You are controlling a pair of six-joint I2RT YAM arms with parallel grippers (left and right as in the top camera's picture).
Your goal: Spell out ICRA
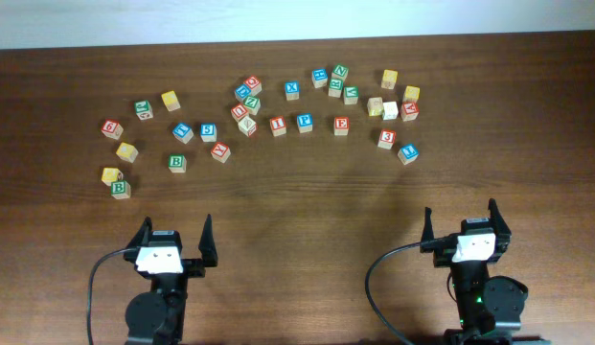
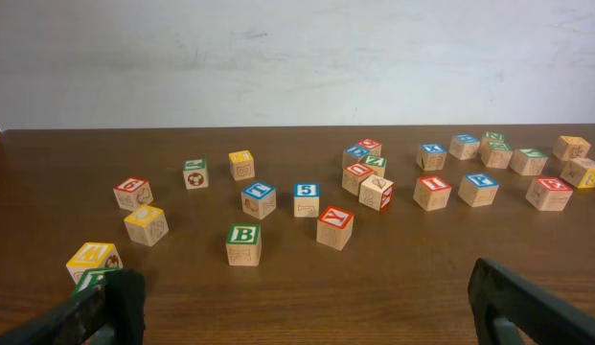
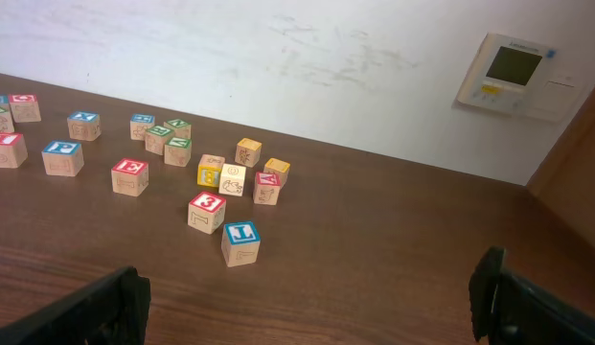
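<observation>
Small wooden letter cubes lie scattered across the far half of the table. The red "I" cube [image 1: 278, 124] [image 2: 432, 184] sits near the middle of the row. At the right, the red "A" cube [image 1: 409, 109] [image 3: 266, 180] leans against a yellow-faced cube [image 1: 410, 93]. Several other yellow-faced cubes and green-printed cubes [image 1: 351, 95] show, but I cannot read a C or an R on any. My left gripper [image 1: 175, 230] [image 2: 302, 307] and right gripper [image 1: 461, 218] [image 3: 311, 297] hover open near the front edge, nothing between their fingers.
Two green "B" cubes [image 1: 177, 163] [image 1: 120, 188] lie at the left, one beside a yellow cube [image 1: 110, 175]. A red "E" [image 1: 341, 125], a red "3" [image 1: 387, 137] and a blue "L" [image 3: 240, 234] lie right of centre. A wall panel [image 3: 513, 72] hangs behind.
</observation>
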